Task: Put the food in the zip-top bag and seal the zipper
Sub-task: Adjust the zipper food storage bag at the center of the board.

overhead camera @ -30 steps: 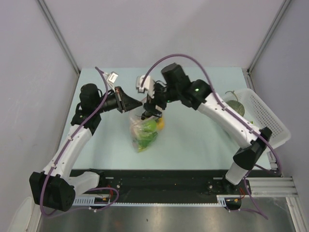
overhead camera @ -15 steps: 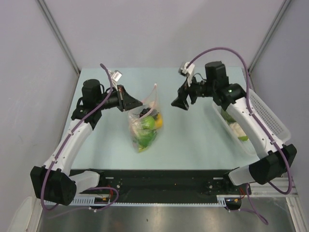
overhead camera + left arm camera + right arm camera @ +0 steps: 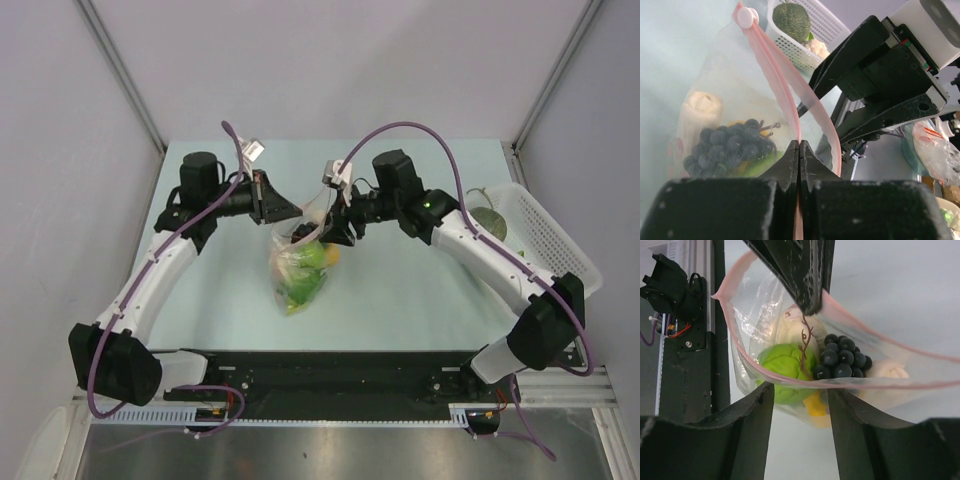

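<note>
Propped upright on the table (image 3: 420, 290) with its mouth gaping: the zip-top bag (image 3: 298, 265), well apart from the white latticed basket (image 3: 560, 240) off to the bag's right. Packed inside the bag: a dark grape bunch (image 3: 727, 145), a green round fruit (image 3: 785, 365), a pale white piece (image 3: 700, 107) and something yellow-orange (image 3: 815, 405) underneath. Clenched with the left gripper (image 3: 799, 150) on the zipper (image 3: 772, 75) at one end of the bag's mouth, fingers pressed flat on the pink strip. Spread apart at the right gripper (image 3: 797, 397), grasping nothing, poised at the bag's opposite rim; cannot tell whether touching. Probably a light, floppy load: crinkly film apt to slip and buckle, toys free to roll inside. Best taken by the stiffer pink strip, not the clear wall: pinch both lips together beside the left gripper's hold, then run toward the round pink tab (image 3: 746, 17) at the bag's far end. Lying in the basket: a bumpy green piece (image 3: 791, 20) and a white one (image 3: 815, 47)
</note>
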### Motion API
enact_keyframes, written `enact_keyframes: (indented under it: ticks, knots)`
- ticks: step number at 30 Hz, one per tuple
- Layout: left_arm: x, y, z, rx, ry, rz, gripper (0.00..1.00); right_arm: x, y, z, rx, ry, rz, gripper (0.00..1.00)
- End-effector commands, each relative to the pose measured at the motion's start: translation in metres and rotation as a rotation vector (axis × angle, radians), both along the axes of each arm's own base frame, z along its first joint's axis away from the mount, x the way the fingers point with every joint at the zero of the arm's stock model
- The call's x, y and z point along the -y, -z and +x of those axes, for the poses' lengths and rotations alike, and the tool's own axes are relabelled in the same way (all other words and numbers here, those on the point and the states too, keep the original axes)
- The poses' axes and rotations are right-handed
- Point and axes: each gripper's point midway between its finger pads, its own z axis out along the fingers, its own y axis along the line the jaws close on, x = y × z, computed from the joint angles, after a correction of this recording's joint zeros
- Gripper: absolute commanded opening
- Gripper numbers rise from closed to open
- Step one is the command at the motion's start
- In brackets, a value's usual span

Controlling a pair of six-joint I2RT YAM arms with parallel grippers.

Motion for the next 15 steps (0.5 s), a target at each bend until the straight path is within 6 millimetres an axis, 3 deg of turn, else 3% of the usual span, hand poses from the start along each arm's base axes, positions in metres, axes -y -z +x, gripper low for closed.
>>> enact_keyframes:
  ticks: [1, 7, 15]
  knots:
    - [0.010, -0.021, -0.015, 0.048, 0.087, -0.028, 0.01, -0.019, -0.024, 0.005, 0.069, -0.005, 0.085, 0.51]
    - [0.015, -0.018, -0.022, 0.027, 0.108, -0.025, 0.01, -0.028, -0.023, 0.015, 0.069, 0.018, 0.106, 0.47]
    - [0.021, -0.012, -0.025, -0.003, 0.139, -0.017, 0.16, -0.038, -0.027, 0.010, 0.062, 0.021, 0.125, 0.45]
